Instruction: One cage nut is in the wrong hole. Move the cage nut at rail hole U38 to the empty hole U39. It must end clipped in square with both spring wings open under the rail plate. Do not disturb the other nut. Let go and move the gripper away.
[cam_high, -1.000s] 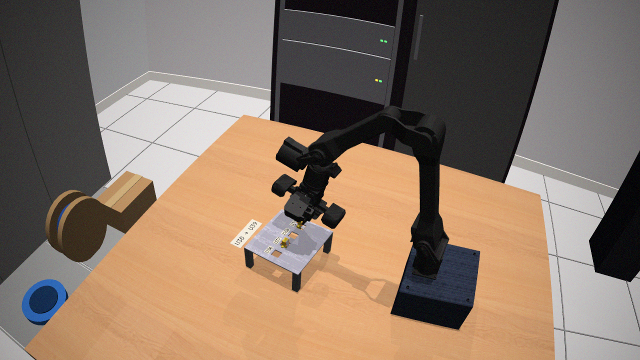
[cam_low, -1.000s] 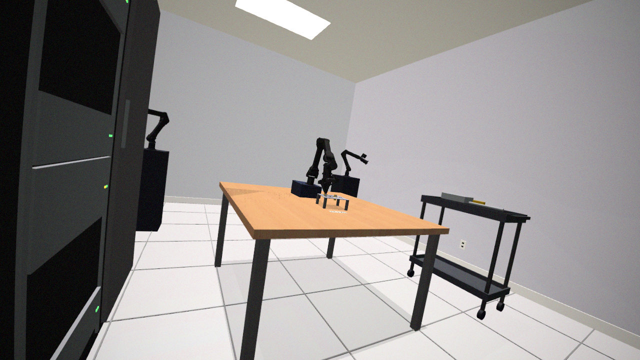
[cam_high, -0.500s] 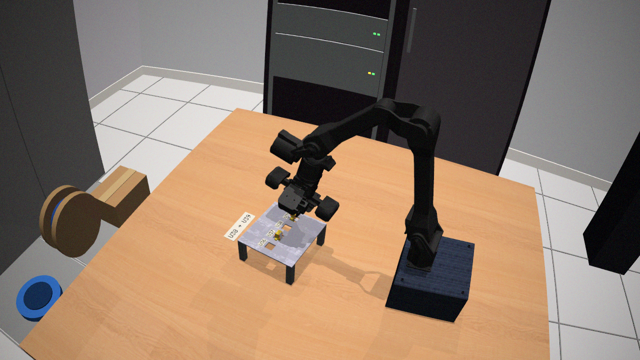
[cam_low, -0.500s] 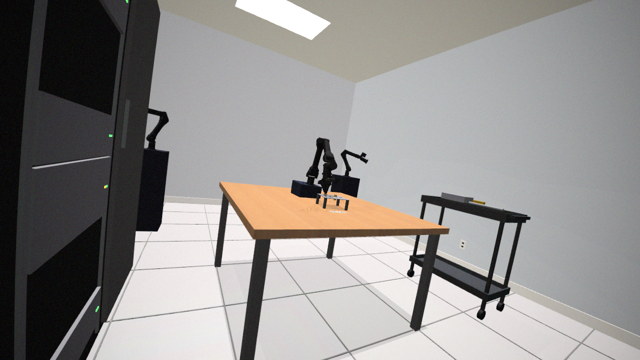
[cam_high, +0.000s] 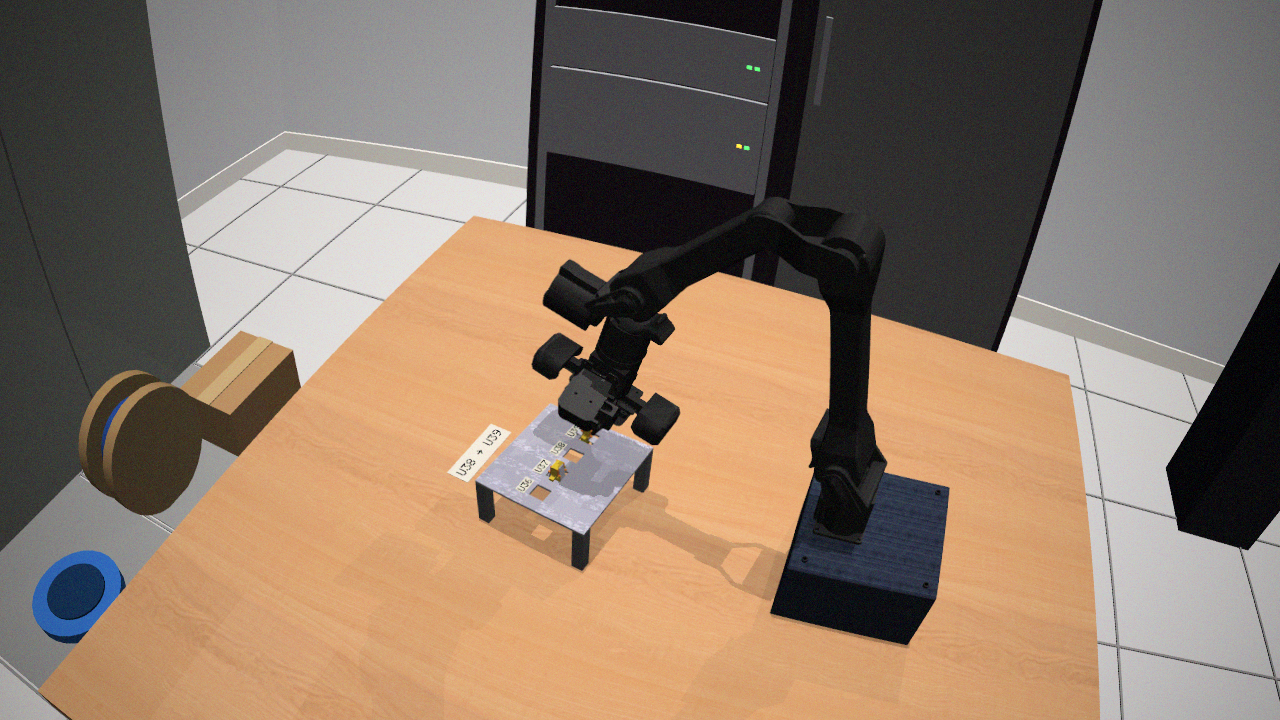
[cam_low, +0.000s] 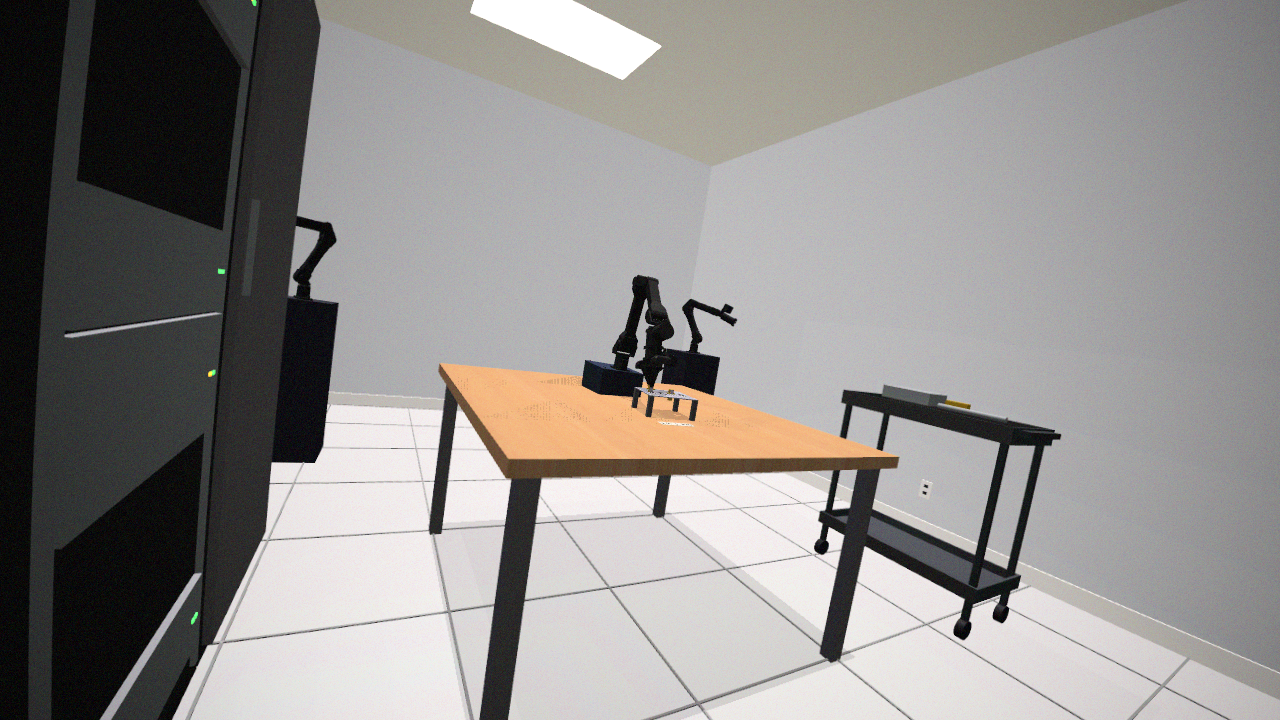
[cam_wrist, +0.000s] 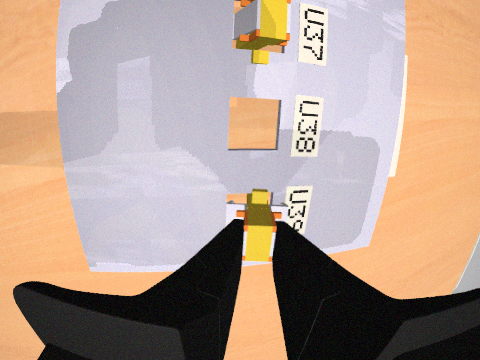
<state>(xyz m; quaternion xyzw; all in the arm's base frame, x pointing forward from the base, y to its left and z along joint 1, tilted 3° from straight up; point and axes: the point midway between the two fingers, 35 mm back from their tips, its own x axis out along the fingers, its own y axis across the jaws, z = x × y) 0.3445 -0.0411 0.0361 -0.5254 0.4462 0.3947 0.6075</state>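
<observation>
Cage nut (cam_high: 586, 436) (cam_wrist: 259, 235) is gripped at hole U39 by the nearly closed gripper (cam_high: 590, 433) (cam_low: 650, 385) (cam_wrist: 258, 230); in the wrist view, the other nut (cam_high: 556, 470) (cam_wrist: 270, 22) is seen toward twelve o'clock, at U37.

rail plate (cam_high: 526, 458) (cam_wrist: 190, 120): smooth, mottled grey | tabletop (cam_high: 402, 573) (cam_low: 572, 438): matt wood

A small rail plate (cam_low: 694, 397) is carried by the bench (cam_low: 554, 438), with a wheeled cart (cam_low: 1009, 433) placed beyond its right-hand side
</observation>
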